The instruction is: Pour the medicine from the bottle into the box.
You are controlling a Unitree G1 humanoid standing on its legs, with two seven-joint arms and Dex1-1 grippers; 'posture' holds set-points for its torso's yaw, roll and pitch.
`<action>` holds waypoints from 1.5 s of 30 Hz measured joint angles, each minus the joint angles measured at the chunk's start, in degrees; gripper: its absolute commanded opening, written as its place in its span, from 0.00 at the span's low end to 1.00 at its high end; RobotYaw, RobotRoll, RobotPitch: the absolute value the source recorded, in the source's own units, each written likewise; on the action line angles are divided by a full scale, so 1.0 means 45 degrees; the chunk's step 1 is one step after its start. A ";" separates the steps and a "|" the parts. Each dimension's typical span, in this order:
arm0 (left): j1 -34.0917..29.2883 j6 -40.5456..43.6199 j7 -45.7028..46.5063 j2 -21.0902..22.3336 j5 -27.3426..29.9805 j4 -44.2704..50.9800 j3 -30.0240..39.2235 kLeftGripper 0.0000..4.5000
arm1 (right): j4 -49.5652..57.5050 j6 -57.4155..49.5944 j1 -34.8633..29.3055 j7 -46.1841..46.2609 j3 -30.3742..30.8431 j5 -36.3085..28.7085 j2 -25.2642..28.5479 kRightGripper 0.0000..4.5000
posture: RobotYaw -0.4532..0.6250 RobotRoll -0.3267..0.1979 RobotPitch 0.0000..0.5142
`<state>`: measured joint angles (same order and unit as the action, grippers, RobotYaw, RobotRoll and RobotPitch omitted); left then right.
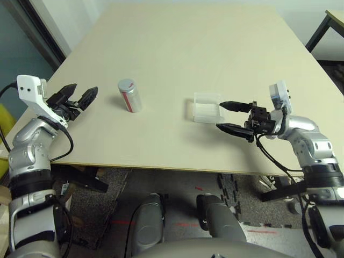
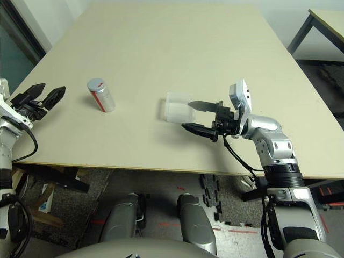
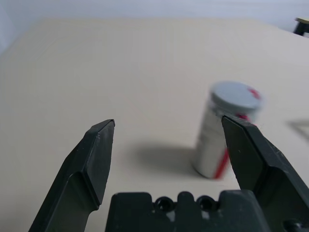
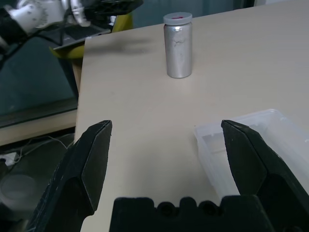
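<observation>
Your left gripper (image 1: 79,98) hovers over the left edge of the counter (image 1: 177,48), its fingers (image 1: 65,92) spread apart with nothing between them, pointed toward the middle of the surface. Just to its right, but clear of it, you have the bottle (image 1: 129,95): silver-grey, red stripe down its side, standing upright with its grey lid on. In your left wrist view the bottle sits ahead of the open fingers, not between them.

Further right, well apart from the bottle, lies the box (image 1: 206,107), a shallow clear plastic tray flat on the counter. Your right gripper (image 1: 228,115) is turned to point leftward, fingers wide apart and holding nothing. Its tips reach the box's right side; one fingertip overlaps the box's edge, though you cannot tell whether it touches.
</observation>
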<state>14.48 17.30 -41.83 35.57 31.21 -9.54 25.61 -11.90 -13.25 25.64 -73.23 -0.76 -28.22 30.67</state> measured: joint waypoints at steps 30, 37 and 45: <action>-0.0106 -0.3638 0.3063 -0.3729 -0.3201 0.0353 -0.3026 0.99 | -0.0383 0.0587 -0.0306 0.0341 0.0015 0.0415 -0.0178 1.00 | 0.36 0.62 0.27; 0.0261 -0.3900 0.3417 -0.3841 -0.3304 -0.0289 -0.3028 0.99 | -0.0369 0.0704 -0.0359 0.0470 0.0015 0.0418 -0.0225 1.00 | 0.35 0.62 0.26; 0.1689 -0.4520 0.3648 -0.3828 -0.3487 -0.2261 -0.2937 0.99 | -0.0344 0.0752 -0.0363 0.0610 0.0016 0.0423 -0.0339 1.00 | 0.33 0.62 0.26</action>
<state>22.07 -3.04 -25.42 18.34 15.52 -19.71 12.40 -13.45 -9.87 24.01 -70.49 -0.69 -26.32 29.15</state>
